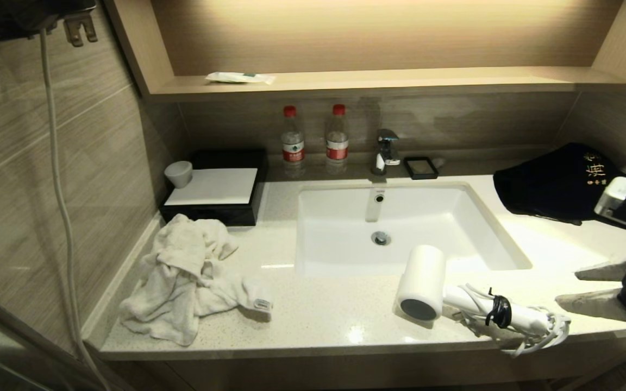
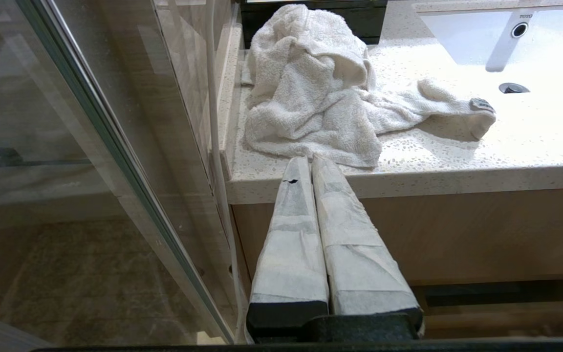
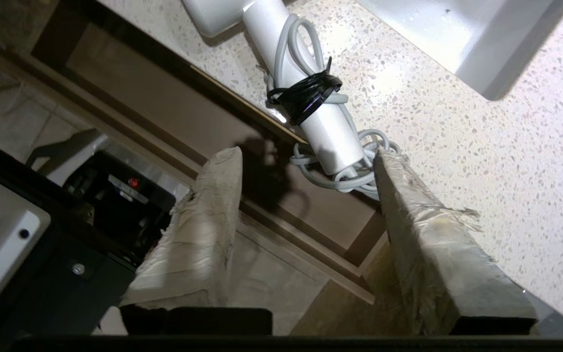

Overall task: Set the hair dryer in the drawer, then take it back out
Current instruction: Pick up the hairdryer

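The right gripper (image 3: 306, 156) is hovering with its 2 fingers spread wide around the handle end of the hair dryer (image 1: 470, 301), which is lying on the counter (image 1: 318, 320) near its front edge, likely for a grasp.

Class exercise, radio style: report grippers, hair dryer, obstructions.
Right gripper open at handle end of hair dryer; left gripper shut, parked by towel. Dryer on counter. Nothing between.
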### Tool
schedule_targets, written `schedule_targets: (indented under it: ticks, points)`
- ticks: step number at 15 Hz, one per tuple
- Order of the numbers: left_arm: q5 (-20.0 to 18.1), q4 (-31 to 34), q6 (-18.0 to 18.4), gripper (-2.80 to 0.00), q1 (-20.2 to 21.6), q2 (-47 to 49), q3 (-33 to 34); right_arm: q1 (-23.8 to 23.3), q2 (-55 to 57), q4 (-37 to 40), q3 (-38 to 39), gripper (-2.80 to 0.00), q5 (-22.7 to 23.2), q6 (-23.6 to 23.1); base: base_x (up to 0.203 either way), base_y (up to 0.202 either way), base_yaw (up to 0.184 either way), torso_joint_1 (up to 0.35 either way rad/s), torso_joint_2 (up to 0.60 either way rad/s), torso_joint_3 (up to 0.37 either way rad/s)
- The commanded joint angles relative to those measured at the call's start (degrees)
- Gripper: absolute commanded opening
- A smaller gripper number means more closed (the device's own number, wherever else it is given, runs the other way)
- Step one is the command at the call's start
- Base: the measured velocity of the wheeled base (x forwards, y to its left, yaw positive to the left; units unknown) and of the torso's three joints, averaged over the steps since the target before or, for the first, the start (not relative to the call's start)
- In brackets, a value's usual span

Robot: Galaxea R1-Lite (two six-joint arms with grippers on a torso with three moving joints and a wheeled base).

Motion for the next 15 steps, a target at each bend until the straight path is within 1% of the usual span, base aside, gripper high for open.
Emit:
schedule_targets:
  ticks: [1, 2, 3, 4, 7, 8, 9, 10, 12, 13, 14, 15]
  points:
    - [0.0, 0.02, -0.01, -2.8, 0.0, 0.01, 0.09, -3.77, 5.18, 0.39, 0.19, 0.0, 5.03, -6.63, 0.0, 0.0, 0.0, 0.0, 0.0, 0.0]
    - [0.0, 0.02, -0.01, -2.8, 0.0, 0.09, 0.09, -6.81, 6.67, 0.82, 0.43, 0.0, 8.84, -11.16, 0.0, 0.0, 0.0, 0.0, 0.0, 0.0]
    - [0.0, 0.02, -0.01, -2.8, 0.0, 0.09, 0.06, -9.19, 8.65, 1.92, 0.76, 0.0, 11.23, -15.98, 0.0, 0.0, 0.0, 0.0, 0.0, 0.0]
    - [0.0, 0.02, -0.01, -2.8, 0.0, 0.09, 0.09, -10.35, 10.11, 3.84, 0.88, 0.0, 12.28, -18.27, 0.0, 0.0, 0.0, 0.0, 0.0, 0.0]
    - [0.0, 0.02, -0.01, -2.8, 0.0, 0.09, 0.09, -10.78, 13.04, 8.78, 0.3, 0.0, 14.92, -19.57, 0.0, 0.0, 0.0, 0.0, 0.0, 0.0]
    - [0.0, 0.02, -0.01, -2.8, 0.0, 0.09, 0.0, -10.78, 13.37, 9.33, 0.23, 0.0, 15.27, -19.69, 0.0, 0.0, 0.0, 0.0, 0.0, 0.0]
    - [0.0, 0.02, -0.01, -2.8, 0.0, 0.09, 0.09, -10.72, 14.87, 11.33, -0.31, 0.0, 15.58, -20.75, 0.0, 0.0, 0.0, 0.0, 0.0, 0.0]
    - [0.0, 0.02, -0.01, -2.8, 0.0, 0.09, 0.06, -10.74, 15.89, 14.24, -1.35, 0.0, 15.65, -22.35, 0.0, 0.0, 0.0, 0.0, 0.0, 0.0]
    - [0.0, 0.02, -0.01, -2.8, 0.0, 0.09, 0.09, -10.49, 17.85, 17.04, -2.78, 0.0, 15.1, -23.0, 0.0, 0.0, 0.0, 0.0, 0.0, 0.0]
    - [0.0, 0.02, -0.01, -2.8, 0.0, 0.09, 0.09, -9.81, 18.97, 16.73, -3.22, 0.0, 12.7, -23.07, 0.0, 0.0, 0.0, 0.0, 0.0, 0.0]
    - [0.0, 0.02, -0.01, -2.8, 0.0, 0.09, 0.09, -8.75, 20.26, 15.43, -3.9, 0.0, 9.14, -23.58, 0.0, 0.0, 0.0, 0.0, 0.0, 0.0]
    - [0.0, 0.02, -0.01, -2.8, 0.0, 0.09, 0.09, -8.08, 21.29, 14.01, -5.06, 0.0, 7.55, -24.07, 0.0, 0.0, 0.0, 0.0, 0.0, 0.0]
